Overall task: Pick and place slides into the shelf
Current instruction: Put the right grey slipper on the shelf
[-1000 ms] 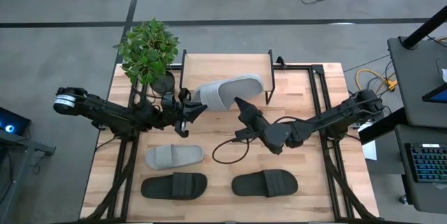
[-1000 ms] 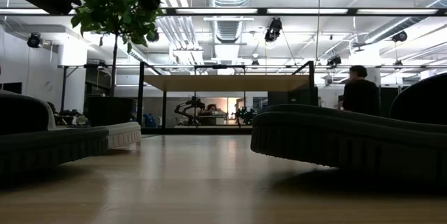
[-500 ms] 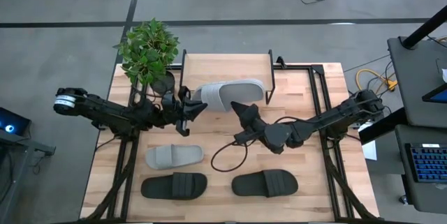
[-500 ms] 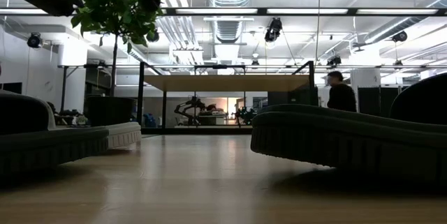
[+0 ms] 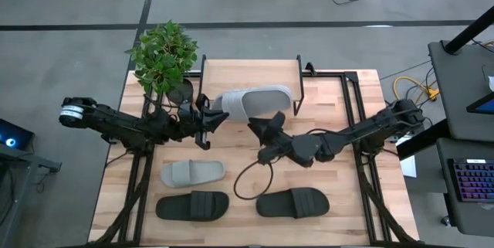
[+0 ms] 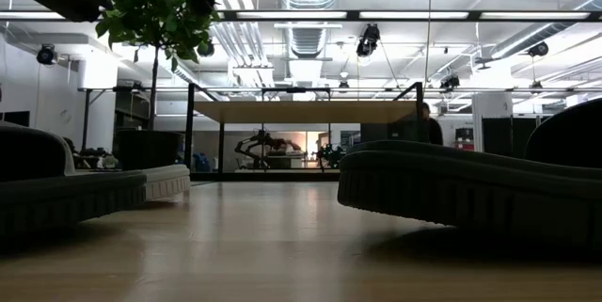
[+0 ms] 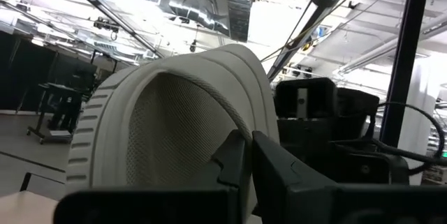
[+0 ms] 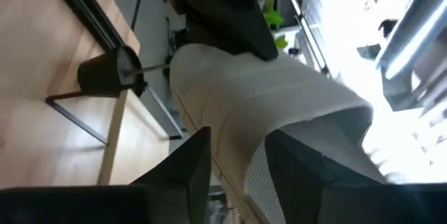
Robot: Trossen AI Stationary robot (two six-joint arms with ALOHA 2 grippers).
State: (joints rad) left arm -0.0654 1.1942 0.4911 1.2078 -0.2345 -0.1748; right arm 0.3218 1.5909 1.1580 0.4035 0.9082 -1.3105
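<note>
The left hand (image 5: 207,118) clamps the light grey slide (image 5: 255,102) lengthways before the shelf (image 5: 248,69), the right hand (image 5: 261,127) part-open beneath its strap.

Light wooden tabletop (image 5: 332,124) on black frame, seen from above. Low shelf (image 5: 250,69) with pale top board stands at far edge, centre. Potted plant (image 5: 163,56) at far left corner. Near side: light grey slide (image 5: 192,173) lying left of centre, black slide (image 5: 192,205) just in front of it, second black slide (image 5: 292,202) right of centre. Black cable loop (image 5: 248,182) between the slides.
</note>
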